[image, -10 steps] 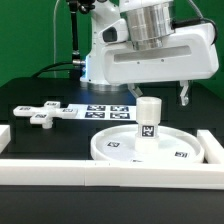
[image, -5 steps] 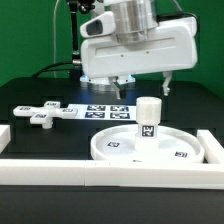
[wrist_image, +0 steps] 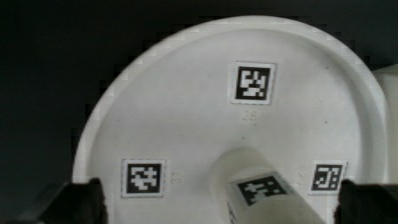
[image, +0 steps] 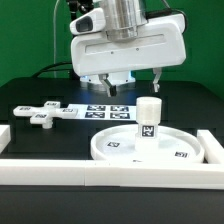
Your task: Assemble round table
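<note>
White robot arm [image: 125, 45] hangs above a black desk [image: 40, 135], its two fingers [image: 157, 82] spread wide and holding nothing. They are clear of every part. The large rimmed disc [image: 130, 151] lies flat by the desk edge nearest the exterior camera, toward the exterior view's right corner. The short tagged leg [image: 148, 118] stands upright on it. The cross-shaped foot [image: 40, 113] lies well apart, toward the exterior view's left edge of the desk, just beside the marker board [image: 105, 111]. Wrist view: the disc's white face with square tags [wrist_image: 254, 82].

Smooth white plastic disc [image: 178, 138] and leg [image: 148, 118]; matt black table [image: 50, 140].
</note>
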{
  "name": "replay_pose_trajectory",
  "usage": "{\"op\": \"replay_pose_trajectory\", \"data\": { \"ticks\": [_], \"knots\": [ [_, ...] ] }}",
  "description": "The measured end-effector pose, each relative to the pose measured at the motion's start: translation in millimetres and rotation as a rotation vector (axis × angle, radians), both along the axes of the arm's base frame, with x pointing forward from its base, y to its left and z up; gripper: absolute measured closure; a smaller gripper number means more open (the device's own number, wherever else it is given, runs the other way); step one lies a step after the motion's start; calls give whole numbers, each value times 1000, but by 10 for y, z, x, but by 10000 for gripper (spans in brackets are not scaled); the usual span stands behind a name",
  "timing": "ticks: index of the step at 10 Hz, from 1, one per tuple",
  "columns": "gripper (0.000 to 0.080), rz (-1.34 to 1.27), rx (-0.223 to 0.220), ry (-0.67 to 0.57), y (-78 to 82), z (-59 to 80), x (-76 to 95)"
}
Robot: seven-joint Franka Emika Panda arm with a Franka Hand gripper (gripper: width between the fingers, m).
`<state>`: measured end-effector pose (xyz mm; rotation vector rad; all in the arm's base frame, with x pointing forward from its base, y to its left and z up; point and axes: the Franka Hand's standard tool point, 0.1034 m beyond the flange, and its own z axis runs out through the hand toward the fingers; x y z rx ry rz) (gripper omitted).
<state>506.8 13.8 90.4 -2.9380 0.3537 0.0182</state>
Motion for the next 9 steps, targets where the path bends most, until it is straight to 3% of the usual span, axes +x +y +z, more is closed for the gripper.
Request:
{"op": "replay_pose_trajectory", "data": {
  "ticks": [3, 5, 9],
  "knots": [
    [150, 438, -70, -88, -99, -24, 5],
    [150, 588, -78, -104, -262, -51, -55],
    [150, 787, -85, -130, -275, -56, -53]
  ]
}}
